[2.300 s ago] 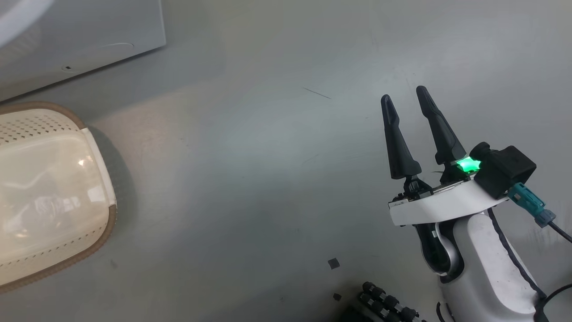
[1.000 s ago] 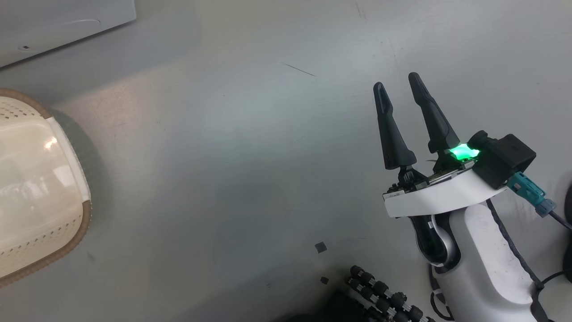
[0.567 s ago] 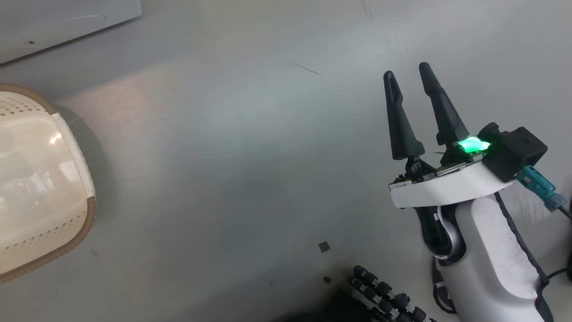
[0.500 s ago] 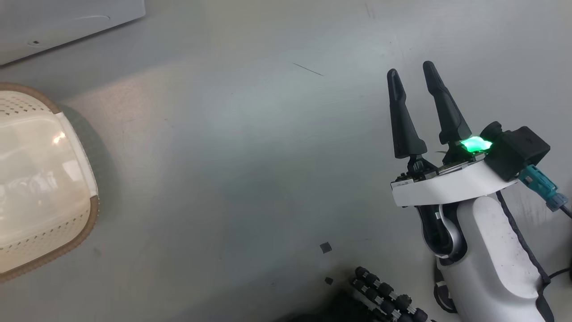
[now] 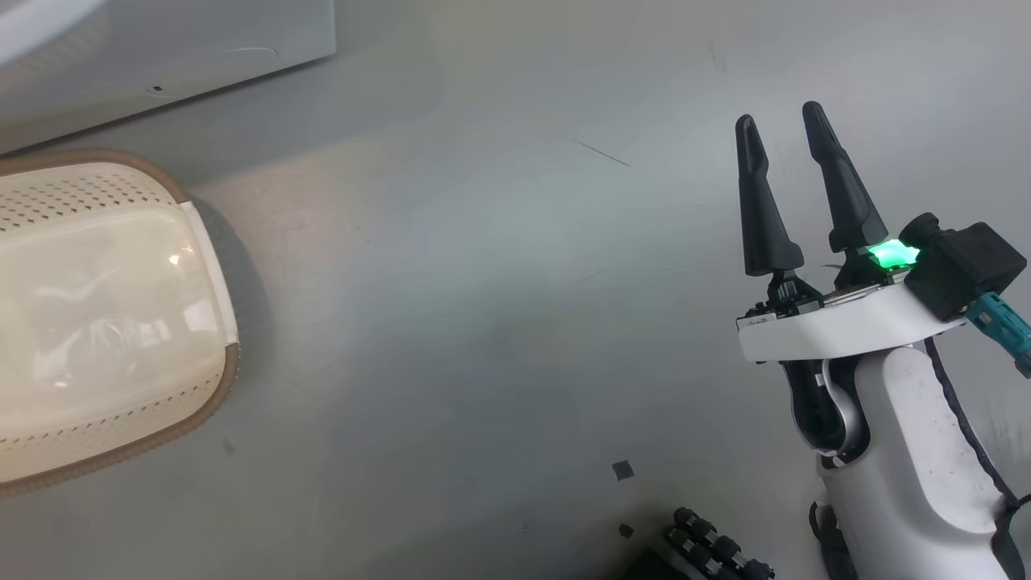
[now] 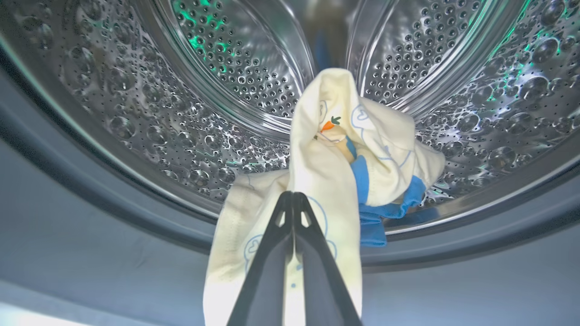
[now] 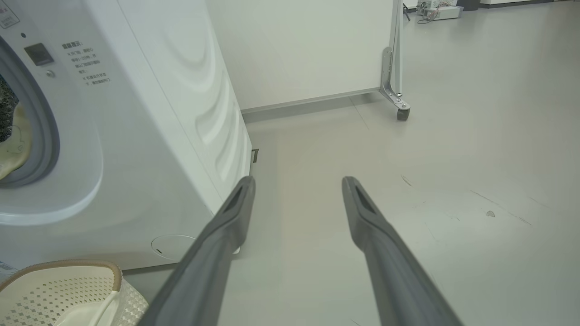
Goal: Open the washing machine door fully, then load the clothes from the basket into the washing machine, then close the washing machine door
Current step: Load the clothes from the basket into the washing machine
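Observation:
In the left wrist view my left gripper (image 6: pixel 293 195) is shut on the clothes (image 6: pixel 326 149), pale yellow fabric with blue cuffs. The fabric hangs at the mouth of the perforated steel drum (image 6: pixel 226 68), over the grey rubber ring (image 6: pixel 90 190) of the washing machine (image 7: pixel 158 113). A bit of the yellow fabric (image 7: pixel 13 136) shows in the machine's opening. The cream basket (image 5: pixel 113 322) with a brown rim stands on the floor before the machine, its glossy bottom bare. My right gripper (image 5: pixel 778 114) is open and holds nothing, out over the floor to the right. The washing machine door is out of view.
A white wheeled partition (image 7: pixel 317 45) stands behind the machine, with a caster (image 7: pixel 402 112) on the floor. Grey floor (image 5: pixel 483 322) stretches between the basket (image 7: pixel 59 290) and my right gripper (image 7: pixel 297 179). A dark part of the robot's base (image 5: pixel 709 548) sits at the lower edge.
The head camera has swung, so the basket and the machine's corner sit further right in the picture. My right gripper has stayed open and empty.

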